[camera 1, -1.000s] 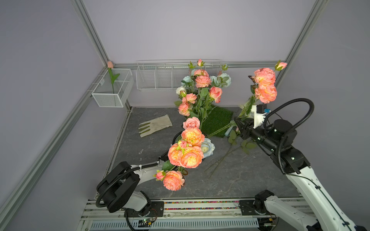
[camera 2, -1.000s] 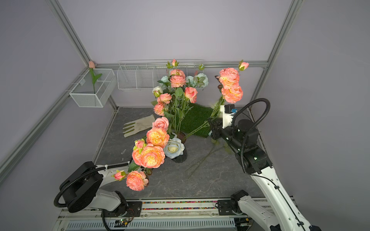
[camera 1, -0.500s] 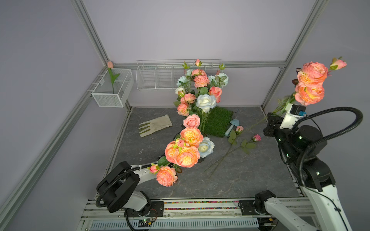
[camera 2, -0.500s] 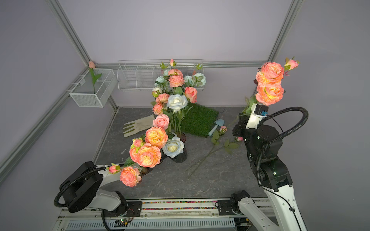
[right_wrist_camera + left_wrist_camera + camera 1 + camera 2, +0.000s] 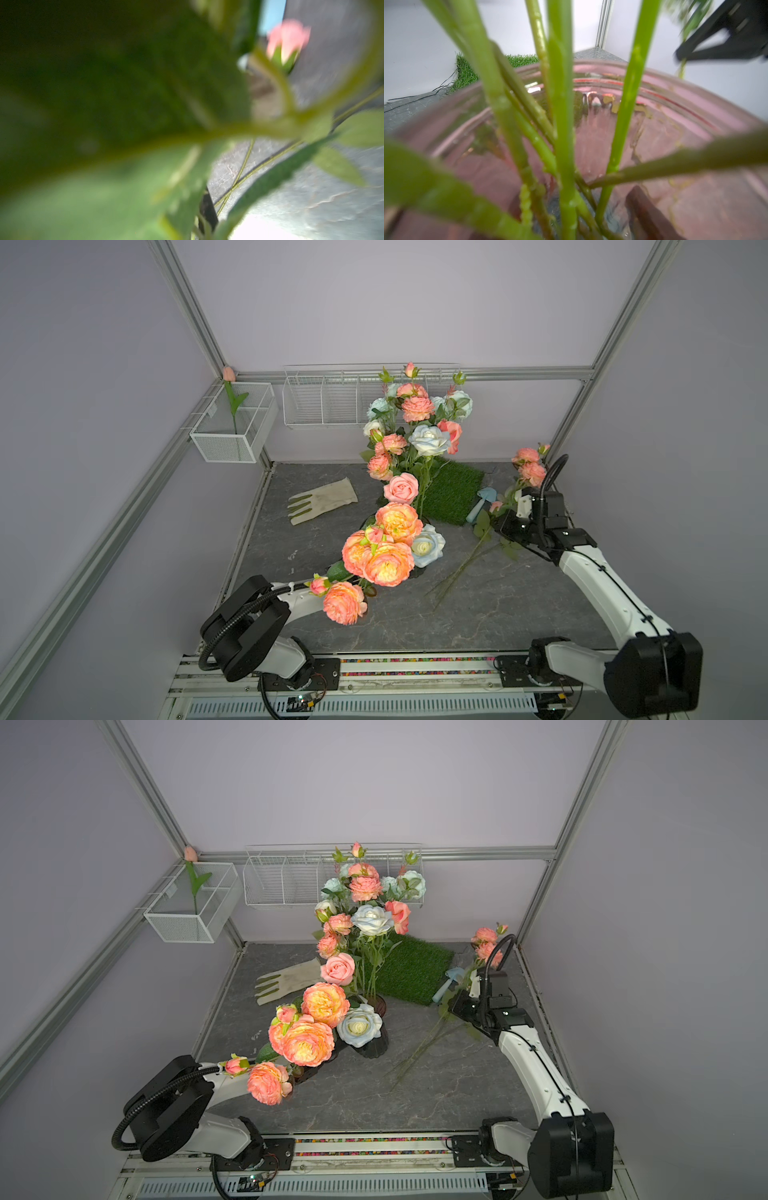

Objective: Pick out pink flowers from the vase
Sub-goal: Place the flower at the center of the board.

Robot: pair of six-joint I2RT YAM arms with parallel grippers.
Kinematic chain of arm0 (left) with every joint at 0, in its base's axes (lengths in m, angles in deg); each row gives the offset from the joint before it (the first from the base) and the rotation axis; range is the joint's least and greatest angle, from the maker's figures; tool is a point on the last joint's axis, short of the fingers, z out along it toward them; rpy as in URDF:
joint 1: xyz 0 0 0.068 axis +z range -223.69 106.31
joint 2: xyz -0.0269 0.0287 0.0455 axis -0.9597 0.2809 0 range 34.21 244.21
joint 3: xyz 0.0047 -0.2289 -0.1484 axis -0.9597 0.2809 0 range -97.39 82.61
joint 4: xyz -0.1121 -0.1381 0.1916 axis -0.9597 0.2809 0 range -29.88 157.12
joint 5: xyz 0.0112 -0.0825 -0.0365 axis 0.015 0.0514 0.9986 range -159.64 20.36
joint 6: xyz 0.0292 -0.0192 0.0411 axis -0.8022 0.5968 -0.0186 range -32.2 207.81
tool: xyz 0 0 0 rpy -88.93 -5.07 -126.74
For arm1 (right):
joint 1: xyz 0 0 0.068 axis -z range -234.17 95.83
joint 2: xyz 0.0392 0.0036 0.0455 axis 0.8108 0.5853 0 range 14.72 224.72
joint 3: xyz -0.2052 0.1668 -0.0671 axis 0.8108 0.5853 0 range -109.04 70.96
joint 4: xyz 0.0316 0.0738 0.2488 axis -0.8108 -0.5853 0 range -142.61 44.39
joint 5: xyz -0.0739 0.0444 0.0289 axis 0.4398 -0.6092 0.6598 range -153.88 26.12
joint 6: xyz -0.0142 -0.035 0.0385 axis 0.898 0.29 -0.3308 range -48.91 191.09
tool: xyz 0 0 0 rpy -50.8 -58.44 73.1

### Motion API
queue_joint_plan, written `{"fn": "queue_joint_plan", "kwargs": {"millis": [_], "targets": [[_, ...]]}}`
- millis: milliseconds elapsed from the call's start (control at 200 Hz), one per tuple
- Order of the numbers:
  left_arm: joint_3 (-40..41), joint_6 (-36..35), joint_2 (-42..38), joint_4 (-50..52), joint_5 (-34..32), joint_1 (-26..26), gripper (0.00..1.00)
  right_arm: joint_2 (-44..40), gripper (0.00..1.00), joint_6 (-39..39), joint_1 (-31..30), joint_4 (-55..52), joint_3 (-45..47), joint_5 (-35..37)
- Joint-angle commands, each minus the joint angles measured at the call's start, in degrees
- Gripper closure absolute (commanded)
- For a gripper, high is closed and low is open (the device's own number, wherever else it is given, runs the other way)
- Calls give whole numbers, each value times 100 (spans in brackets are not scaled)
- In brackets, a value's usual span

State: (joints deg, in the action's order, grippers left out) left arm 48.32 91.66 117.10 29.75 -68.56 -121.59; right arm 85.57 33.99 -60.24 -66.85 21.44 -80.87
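1. Top view: the vase (image 5: pixel 376 1048) stands at the centre of the grey table (image 5: pixel 519 614), packed with pink flowers (image 5: pixel 388 562) and pale roses (image 5: pixel 428 439). The heaviest peach heads sag toward 7 o'clock, over the left arm.
2. Left wrist view: the left gripper (image 5: pixel 577 226) appears clamped narrowly on the vase low down. One dark finger (image 5: pixel 648 214) shows through the tinted glass. The likely purpose is to steady the vase so that a tugged stem cannot tip it. In both top views the blooms hide this gripper.
3. At 3 o'clock from the vase, the right gripper (image 5: pixel 500 526) is pinched tight on the leafy stem of a pink spray (image 5: pixel 528 466). The spray's blooms point toward 1 o'clock, near the back corner post.
4. Loose stems (image 5: pixel 461 572) lie flat on the table at 4 o'clock from the vase, a little apart from it. This looks like the discard pile, and the held spray seems bound for it.
5. Right wrist view: blurred leaves fill the lens. Beyond them are a pink bud (image 5: pixel 287 39) and crossed stems on the table.
6. Many pink heads still sit in the vase, so the job looks only partly done.
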Motion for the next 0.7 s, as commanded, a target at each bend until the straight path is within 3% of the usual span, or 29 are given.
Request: {"fn": "queue_joint_plan", "kwargs": {"millis": [0, 90, 190, 330, 435, 550, 630, 695], "targets": [[203, -8, 166, 1038, -102, 62, 100, 449, 92, -867, 52, 1239, 326, -356], [185, -23, 164, 1067, -78, 62, 100, 827, 90, -1022, 53, 1694, 511, 25], [185, -32, 144, 1086, -75, 61, 100, 827, 80, -1051, 48, 2048, 716, 590], [185, -34, 165, 1077, -57, 61, 100, 334, 57, -936, 53, 1732, 757, 1424], [181, -21, 209, 1060, -38, 61, 100, -231, 50, -781, 36, 1399, 804, 1850], [168, -16, 245, 1046, -25, 63, 100, -788, 51, -216, -195, 1283, 728, 1598], [159, -9, 259, 1042, 3, 68, 100, -1086, 53, 580, -530, 1455, 620, 752], [150, -14, 278, 1040, 10, 61, 100, -1415, 54, 1168, -1168, 1558, 601, 201]]}}
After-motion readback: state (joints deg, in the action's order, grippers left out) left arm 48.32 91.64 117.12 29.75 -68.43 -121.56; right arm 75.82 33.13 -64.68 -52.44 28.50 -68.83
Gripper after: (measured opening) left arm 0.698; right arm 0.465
